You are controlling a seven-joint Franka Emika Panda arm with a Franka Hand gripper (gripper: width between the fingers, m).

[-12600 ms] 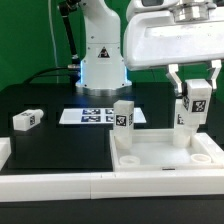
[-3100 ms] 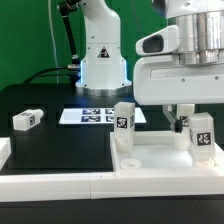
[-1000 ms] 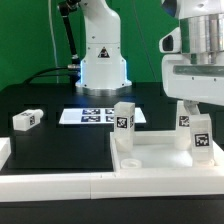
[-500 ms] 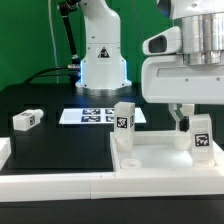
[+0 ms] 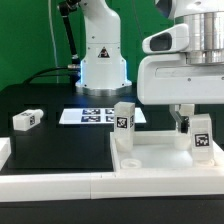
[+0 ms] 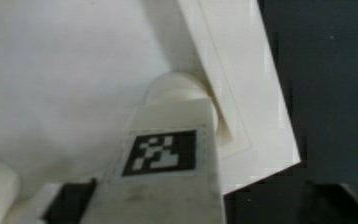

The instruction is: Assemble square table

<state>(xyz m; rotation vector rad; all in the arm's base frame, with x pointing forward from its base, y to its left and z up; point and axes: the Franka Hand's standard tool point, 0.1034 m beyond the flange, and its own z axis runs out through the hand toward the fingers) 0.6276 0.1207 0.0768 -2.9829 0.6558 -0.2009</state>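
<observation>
The white square tabletop [image 5: 160, 172] lies at the front on the exterior view's right, rim up. Two tagged white legs stand upright in its far corners: one [image 5: 122, 117] at the left corner, one [image 5: 202, 141] at the right. My gripper [image 5: 197, 124] hangs over a third upright leg, in the near right corner, with its fingers down either side of it. In the wrist view that leg [image 6: 167, 150] stands between the dark fingers [image 6: 78, 200] of the gripper [image 6: 158, 205], over the tabletop [image 6: 69, 80], with a clear gap to the right one. A fourth leg [image 5: 27, 119] lies loose at the left.
The marker board [image 5: 98, 116] lies flat behind the tabletop, in front of the robot base [image 5: 100, 60]. A long white border bar [image 5: 60, 186] runs along the front edge, and another white bar end [image 5: 4, 151] sits at the far left.
My gripper has lowered the leg it held into the near right corner and opened around it. The other legs and the tabletop have not moved.
</observation>
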